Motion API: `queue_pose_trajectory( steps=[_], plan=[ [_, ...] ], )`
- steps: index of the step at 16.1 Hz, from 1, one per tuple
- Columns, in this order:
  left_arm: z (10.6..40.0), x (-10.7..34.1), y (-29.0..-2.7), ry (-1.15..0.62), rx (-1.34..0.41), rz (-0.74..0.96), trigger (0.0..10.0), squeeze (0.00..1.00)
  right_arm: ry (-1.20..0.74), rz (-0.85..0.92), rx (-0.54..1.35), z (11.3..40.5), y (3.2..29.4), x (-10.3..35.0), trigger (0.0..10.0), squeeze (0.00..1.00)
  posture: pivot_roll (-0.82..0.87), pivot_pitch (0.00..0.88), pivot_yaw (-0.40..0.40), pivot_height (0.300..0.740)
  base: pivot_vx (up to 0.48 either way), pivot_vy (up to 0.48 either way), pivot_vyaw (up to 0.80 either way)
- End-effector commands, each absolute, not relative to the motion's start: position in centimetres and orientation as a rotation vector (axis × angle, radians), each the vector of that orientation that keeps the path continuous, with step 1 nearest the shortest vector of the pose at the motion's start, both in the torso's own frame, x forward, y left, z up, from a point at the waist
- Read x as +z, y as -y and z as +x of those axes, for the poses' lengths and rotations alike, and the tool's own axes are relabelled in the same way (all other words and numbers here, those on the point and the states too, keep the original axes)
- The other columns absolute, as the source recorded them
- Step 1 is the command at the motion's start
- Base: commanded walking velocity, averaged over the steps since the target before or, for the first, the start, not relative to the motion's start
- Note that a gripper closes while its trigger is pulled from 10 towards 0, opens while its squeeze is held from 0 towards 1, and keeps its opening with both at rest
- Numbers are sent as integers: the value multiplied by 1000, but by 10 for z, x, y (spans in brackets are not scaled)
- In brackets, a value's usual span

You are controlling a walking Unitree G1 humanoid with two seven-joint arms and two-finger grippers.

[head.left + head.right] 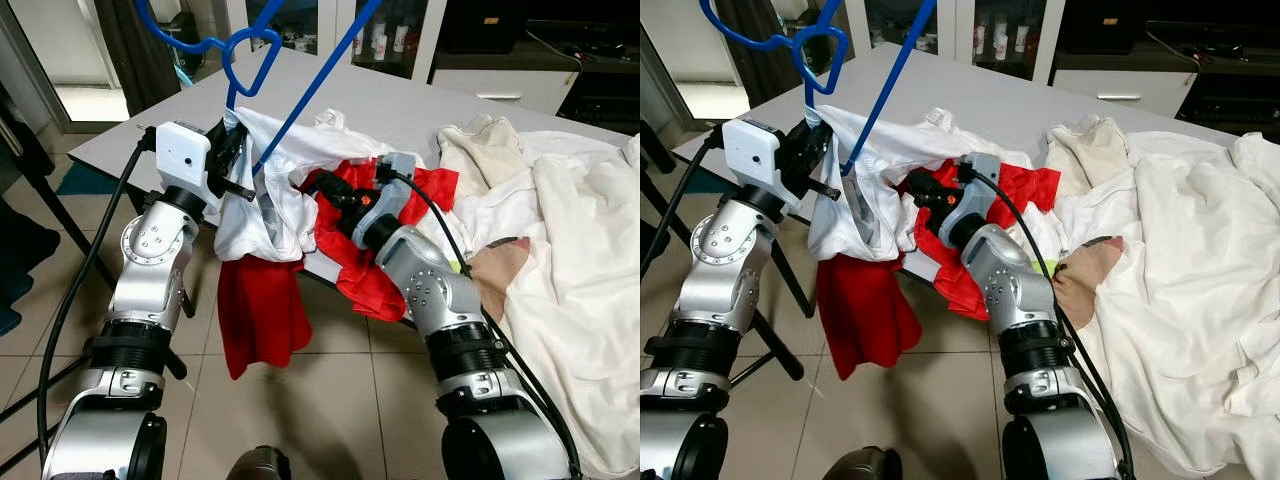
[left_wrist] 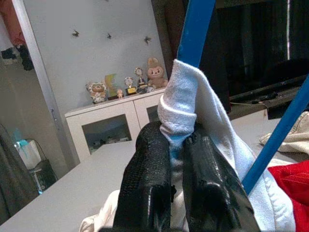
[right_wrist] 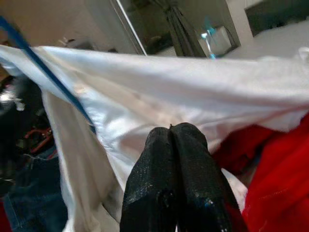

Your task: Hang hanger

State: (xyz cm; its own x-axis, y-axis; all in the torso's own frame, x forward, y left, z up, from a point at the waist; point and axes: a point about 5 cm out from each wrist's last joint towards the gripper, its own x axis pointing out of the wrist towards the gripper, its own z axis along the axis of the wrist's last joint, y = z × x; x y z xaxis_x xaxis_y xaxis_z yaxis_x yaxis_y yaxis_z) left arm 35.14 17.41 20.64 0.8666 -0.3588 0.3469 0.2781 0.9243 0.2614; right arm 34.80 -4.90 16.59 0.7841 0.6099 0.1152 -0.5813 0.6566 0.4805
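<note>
A bright blue hanger (image 1: 262,60) is seen at the far left, threaded into a plain white garment (image 1: 268,190). Plain red cloth (image 1: 262,312) hangs below it. Cream and white laundry (image 1: 570,260) is heaped at the right on the grey tabletop (image 1: 380,105). The floor (image 1: 330,400) is tiled beige.

Thin blue plastic hanger (image 1: 262,60), raised above the near corner of the grey table, tilted, one long straight arm slanting down into a white fabric garment (image 1: 265,190). Looped neck of the hanger just above the bunched white cloth. White garment gathered around the lower blue arm, partly draped over the table edge, lying against a red cloth garment (image 1: 258,310) that hangs below it toward the tiled floor.
</note>
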Motion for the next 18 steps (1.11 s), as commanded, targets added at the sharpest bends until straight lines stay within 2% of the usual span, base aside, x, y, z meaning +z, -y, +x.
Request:
queue_pose_trajectory(
  steps=[1, 2, 3, 4, 5, 18],
  plan=[
    [352, 211, -174, 420, -337, 210, 10000, 0, -53, 513, 706, 344, 46, 168, 157, 0, 183, 8, 48, 740, 0, 0, 0],
    [352, 210, -173, 418, -339, 208, 10000, 0, -57, 485, 738, 338, 41, 166, 6941, 0, 182, 9, 47, 740, 0, 0, 0],
    [352, 210, -173, 418, -339, 206, 10000, 0, -64, 461, 763, 333, 37, 164, 10000, 0, 179, 10, 48, 740, 0, 0, 0],
    [352, 210, -173, 418, -340, 205, 10000, 0, -66, 441, 782, 331, 34, 163, 10000, 0, 178, 11, 50, 740, 0, 0, 0],
    [352, 210, -172, 418, -343, 204, 10000, 0, -69, 414, 828, 325, 27, 162, 10000, 1000, 177, 11, 51, 740, 0, 0, 0],
    [352, 209, -169, 415, -352, 202, 10000, 0, -165, 306, 936, 313, -5, 148, 10000, 1000, 175, 11, 51, 740, 0, 0, 0]
  ],
)
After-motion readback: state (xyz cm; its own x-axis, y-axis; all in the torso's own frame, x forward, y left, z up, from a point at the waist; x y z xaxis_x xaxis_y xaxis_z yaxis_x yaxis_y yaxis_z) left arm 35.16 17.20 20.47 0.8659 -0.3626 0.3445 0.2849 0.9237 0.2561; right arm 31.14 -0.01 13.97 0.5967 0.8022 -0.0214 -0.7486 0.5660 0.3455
